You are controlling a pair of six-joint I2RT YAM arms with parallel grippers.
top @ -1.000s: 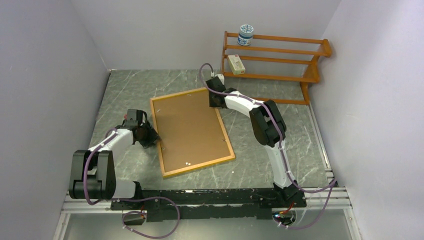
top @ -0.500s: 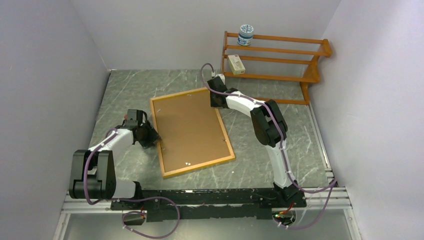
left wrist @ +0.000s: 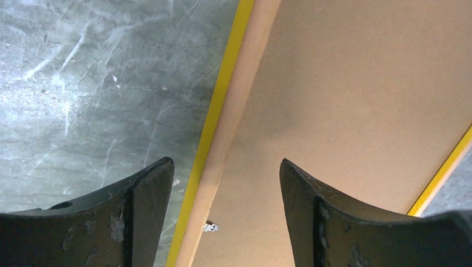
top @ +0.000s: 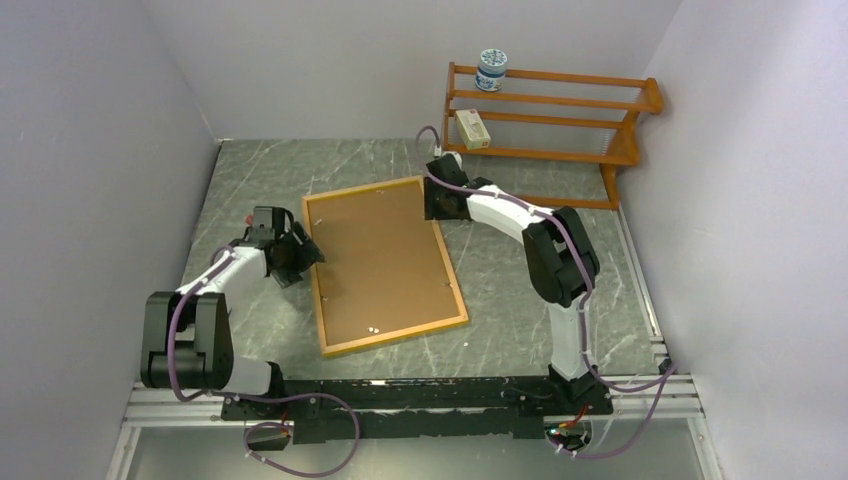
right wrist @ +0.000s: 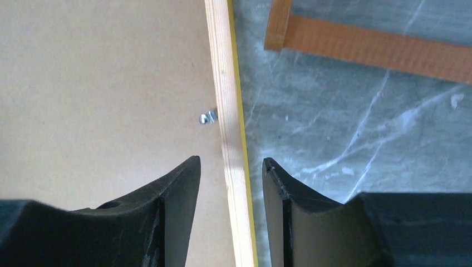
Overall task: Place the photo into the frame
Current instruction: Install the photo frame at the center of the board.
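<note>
The frame lies back up on the table, light wood rails with yellow outer edges, and a brown backing board fills it. The photo is not visible in any view. My left gripper is open wide and straddles the frame's left rail, one finger over the table and one over the board. My right gripper is at the frame's far right corner. Its jaws stand a narrow gap apart on either side of the right rail, with slight clearance showing on each side.
An orange-brown shelf rack stands at the back right, with a jar on top and a small box on a lower shelf. Its foot lies close to my right gripper. Small metal tabs hold the board.
My right gripper moved slightly right and the frame's far corner shifted right with it, turning the frame a little. My left gripper moved farther along the left rail.
</note>
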